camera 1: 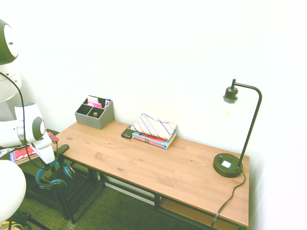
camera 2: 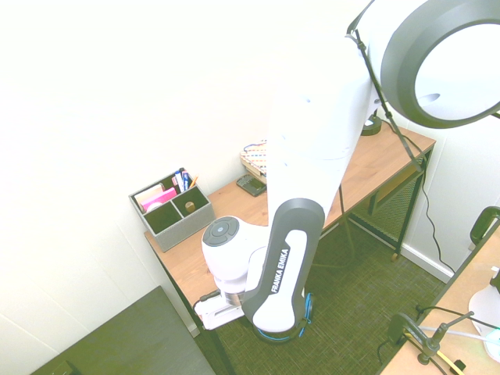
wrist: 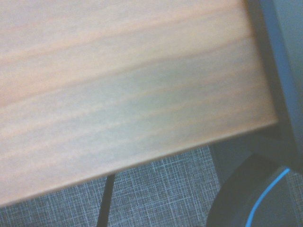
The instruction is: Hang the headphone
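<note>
Fingers [camera 1: 51, 164] shut beside the desk's [camera 1: 144, 165] end, headphone [camera 1: 58, 183] below tabletop edge

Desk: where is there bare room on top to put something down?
In the first exterior view, the desk looks bare between the book and the lamp, and along the front edge below the book. The back is crowded with organizer, phone and book; the left end, with arm and headphone.

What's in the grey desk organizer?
Grey organizer: pink item and pens in back, small brown item in a front compartment. Compartment floors partly hidden behind walls and contents.
</note>
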`<state>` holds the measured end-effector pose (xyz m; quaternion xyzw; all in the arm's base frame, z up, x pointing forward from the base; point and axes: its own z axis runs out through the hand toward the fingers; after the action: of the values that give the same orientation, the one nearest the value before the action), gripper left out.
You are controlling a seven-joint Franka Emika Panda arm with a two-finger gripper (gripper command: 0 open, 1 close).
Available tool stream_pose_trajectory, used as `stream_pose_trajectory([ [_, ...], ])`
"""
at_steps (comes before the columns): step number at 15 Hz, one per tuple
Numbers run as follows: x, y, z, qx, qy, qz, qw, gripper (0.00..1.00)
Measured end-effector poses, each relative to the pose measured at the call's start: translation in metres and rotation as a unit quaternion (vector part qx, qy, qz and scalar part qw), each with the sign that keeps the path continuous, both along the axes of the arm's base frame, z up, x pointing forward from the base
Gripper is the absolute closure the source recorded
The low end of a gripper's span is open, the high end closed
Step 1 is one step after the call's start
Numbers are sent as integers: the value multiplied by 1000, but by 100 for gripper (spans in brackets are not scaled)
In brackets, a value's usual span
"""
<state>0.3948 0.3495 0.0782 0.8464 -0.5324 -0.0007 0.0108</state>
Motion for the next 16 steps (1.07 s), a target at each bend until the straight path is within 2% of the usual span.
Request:
stream_pose_trajectory([
  [5,5,-1,0,-1,8,1,1000,0],
  [7,12,-4,20,7,19,12,1000,0],
  [10,25,-28,75,9,35,34,999,0],
  [14,46,-103,169,-18,44,123,991,0],
  [16,59,-156,222,-34,44,150,987,0],
])
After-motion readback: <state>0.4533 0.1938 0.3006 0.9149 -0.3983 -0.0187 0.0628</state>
